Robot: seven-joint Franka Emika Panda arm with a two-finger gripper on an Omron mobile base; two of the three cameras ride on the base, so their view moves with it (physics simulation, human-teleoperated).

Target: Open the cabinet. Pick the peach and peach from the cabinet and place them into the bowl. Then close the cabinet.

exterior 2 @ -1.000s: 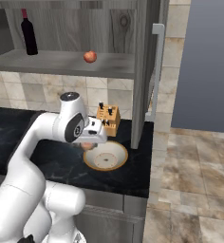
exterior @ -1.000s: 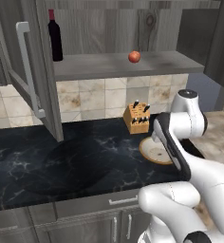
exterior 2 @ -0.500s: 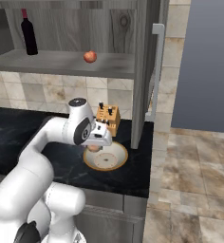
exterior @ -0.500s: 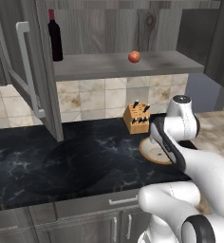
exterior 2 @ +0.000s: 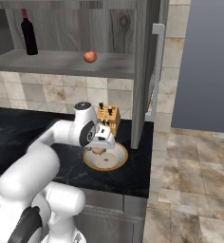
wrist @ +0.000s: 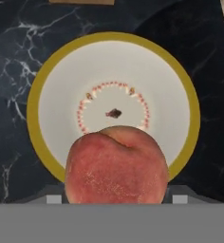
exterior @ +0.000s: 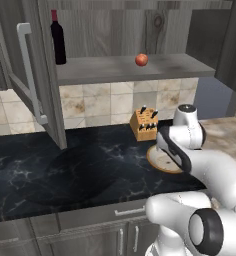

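The cabinet (exterior: 105, 25) stands open, its left door (exterior: 32, 75) and right door (exterior 2: 149, 61) swung out. One red-orange peach (exterior: 141, 60) (exterior 2: 89, 57) rests on the shelf. My gripper (exterior 2: 100, 144) (wrist: 116, 198) is shut on the other, pinkish peach (wrist: 116, 166) (exterior 2: 98, 150) and holds it just above the bowl (wrist: 33, 109) (exterior 2: 119, 159) (exterior: 157, 161). In the hand view the held peach covers the bowl's near rim, a little off centre. In the left base view my arm hides the hand.
A knife block (exterior: 144, 125) (exterior 2: 109, 117) stands right behind the bowl. A wine bottle (exterior: 57, 37) (exterior 2: 28, 32) is on the shelf's left end. The open right door hangs beside the bowl, at the counter's end (exterior 2: 144, 161).
The arm has swung a little to the right and lower with the peach, bringing it over the bowl. The grip has not changed.
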